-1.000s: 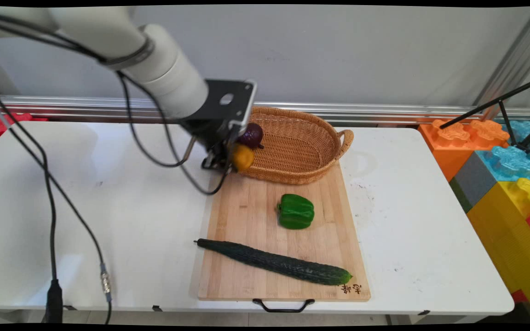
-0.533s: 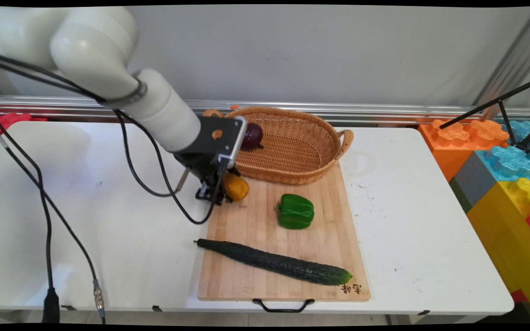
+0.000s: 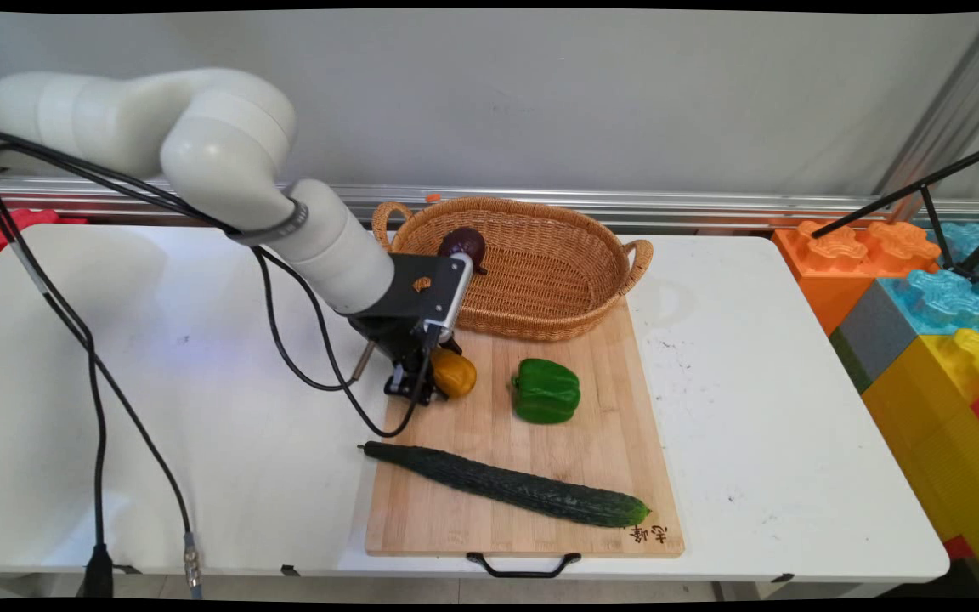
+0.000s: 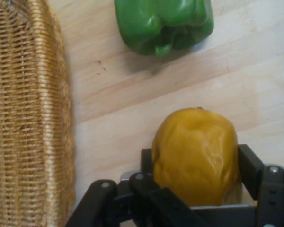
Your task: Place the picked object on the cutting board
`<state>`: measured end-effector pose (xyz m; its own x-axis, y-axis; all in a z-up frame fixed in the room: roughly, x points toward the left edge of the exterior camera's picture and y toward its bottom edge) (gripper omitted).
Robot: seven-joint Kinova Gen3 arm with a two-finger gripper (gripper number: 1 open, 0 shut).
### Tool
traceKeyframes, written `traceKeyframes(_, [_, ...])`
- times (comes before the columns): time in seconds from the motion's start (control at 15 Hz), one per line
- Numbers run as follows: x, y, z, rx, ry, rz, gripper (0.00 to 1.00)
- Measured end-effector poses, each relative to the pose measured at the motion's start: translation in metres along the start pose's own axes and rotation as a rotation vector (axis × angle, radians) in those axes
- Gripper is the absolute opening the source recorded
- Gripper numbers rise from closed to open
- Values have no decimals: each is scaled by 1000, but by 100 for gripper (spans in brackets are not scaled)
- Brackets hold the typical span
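Observation:
My gripper (image 3: 437, 380) (image 4: 195, 163) is shut on a yellow-orange mango, held low over the far left part of the wooden cutting board (image 3: 489, 416) (image 4: 132, 90). A green bell pepper (image 3: 546, 390) (image 4: 163, 21) lies on the board just to the right of it. Behind them stands a wicker basket (image 3: 540, 272) (image 4: 28, 118) with a dark purple eggplant (image 3: 464, 246) inside at its left. A long dark cucumber (image 3: 506, 484) lies across the board's near part.
Black cables (image 3: 90, 374) hang from the arm over the table's left side. Coloured toy blocks (image 3: 931, 314) and a black tripod leg (image 3: 914, 191) stand off the table's right end. A black handle (image 3: 523, 565) sits at the board's near edge.
The gripper has carried the yellow mango from the basket's left rim down and towards me, to just above the board beside the green pepper.

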<state>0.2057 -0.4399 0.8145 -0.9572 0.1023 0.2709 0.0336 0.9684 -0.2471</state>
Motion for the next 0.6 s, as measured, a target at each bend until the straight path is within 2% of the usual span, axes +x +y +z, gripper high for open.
traceKeyframes(0.33, [0,-1,14,-11,20,14,0])
traceKeyframes(0.4, [1,-1,15,-15,25,18,100])
traceKeyframes(0.6, [4,-2,14,-20,34,23,100])
